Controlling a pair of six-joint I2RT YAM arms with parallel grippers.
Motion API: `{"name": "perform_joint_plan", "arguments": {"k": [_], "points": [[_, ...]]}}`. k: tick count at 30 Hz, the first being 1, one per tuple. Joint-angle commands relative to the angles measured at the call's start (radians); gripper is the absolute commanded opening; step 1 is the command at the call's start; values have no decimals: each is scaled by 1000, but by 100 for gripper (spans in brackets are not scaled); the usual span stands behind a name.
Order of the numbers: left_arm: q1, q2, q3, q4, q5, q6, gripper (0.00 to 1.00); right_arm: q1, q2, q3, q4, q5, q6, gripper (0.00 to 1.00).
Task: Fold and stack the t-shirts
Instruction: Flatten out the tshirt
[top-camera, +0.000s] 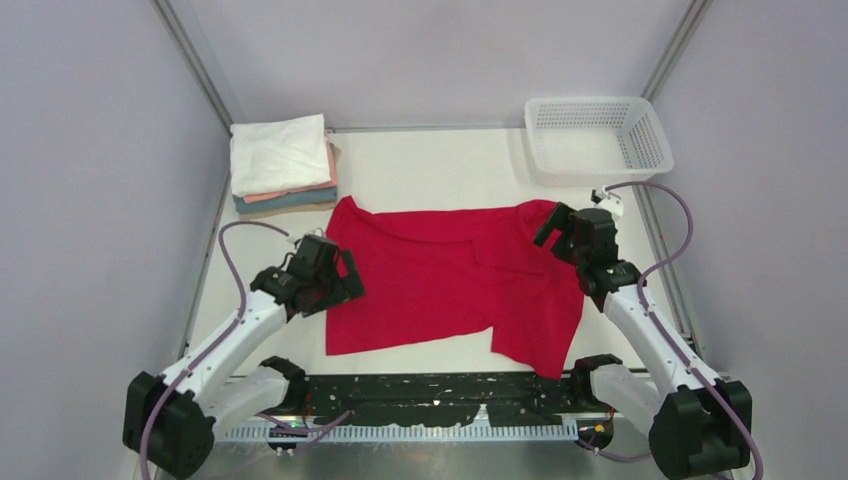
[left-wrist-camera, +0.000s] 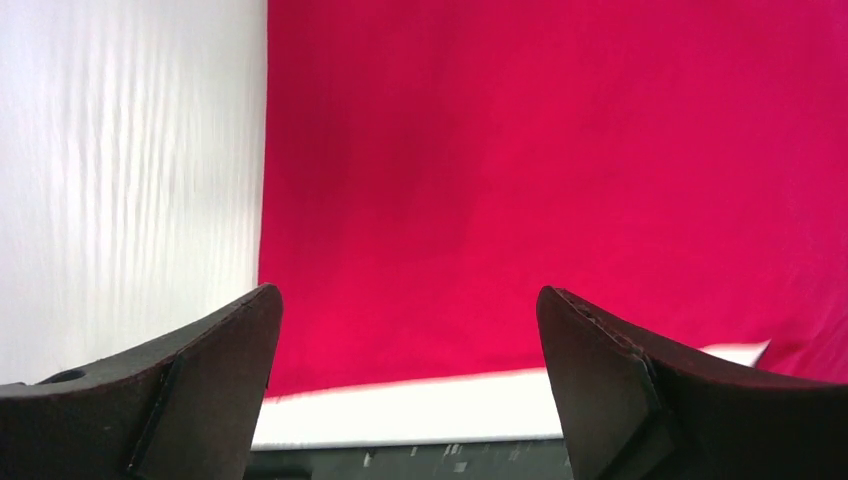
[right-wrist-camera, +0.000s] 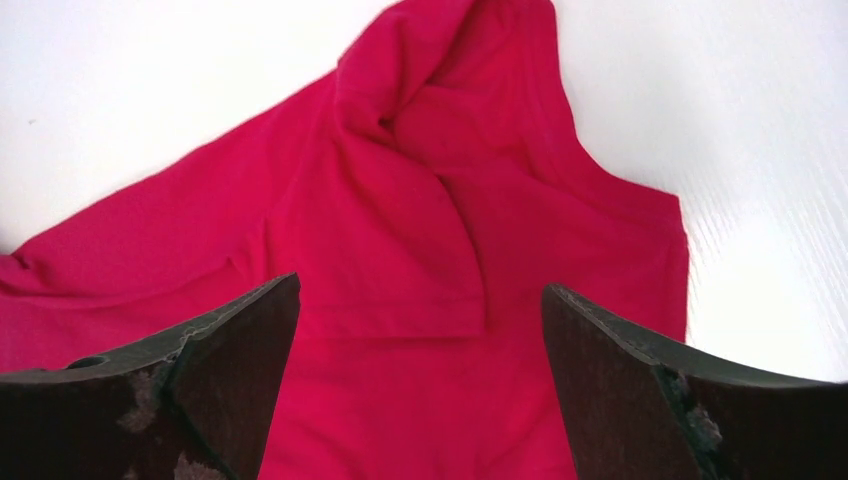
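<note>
A bright red t-shirt (top-camera: 440, 280) lies spread and partly folded over itself on the white table; it fills the left wrist view (left-wrist-camera: 560, 170) and the right wrist view (right-wrist-camera: 400, 230). My left gripper (top-camera: 345, 275) hovers at its left edge, open, nothing between the fingers (left-wrist-camera: 200, 370). At the shirt's upper right corner my right gripper (top-camera: 553, 225) stands open too, above a bunched sleeve (right-wrist-camera: 430, 80). A stack of folded t-shirts (top-camera: 282, 165), white on top of salmon and teal, rests at the back left.
A white mesh basket (top-camera: 598, 133) stands at the back right corner. Grey walls close in both sides. A black rail (top-camera: 430, 395) runs along the table's near edge between the arm bases.
</note>
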Motion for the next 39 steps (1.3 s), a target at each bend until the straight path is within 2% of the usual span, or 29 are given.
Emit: {"name": "perform_joint_plan", "arguments": {"k": [1,4,7,10,16,18,23,27,35,39], "points": [[-87,-195,-112,-231,-25,-131,100,0,-73,-16,-65,70,17,95],[-98,-330,-191,-346,-13,-201,100,0,-99,-21,-79,110,15,95],[-107,-450,-307,-316,53,-252,99,0,-97,-22,-70,116,14,95],[-107,-492,-365,-259,73,-293,92,0,-72,-17,-65,97,16,95],[-107,-387,-342,-228,15,-305,75,0,-50,-10,-61,89,5,95],[-106,-348,-337,-208,34,-295,64,0,-50,-10,-62,98,2,95],[-107,-261,-309,-194,-20,-279,60,0,-54,-18,-60,109,-6,95],[-107,-217,-292,-177,-19,-269,38,0,-56,-16,-65,110,-9,95],[-107,-209,-284,-161,-53,-259,34,1,-86,-24,-97,122,-14,95],[-107,-174,-271,-126,-55,-244,20,0,-108,-33,-109,104,-26,95]]}}
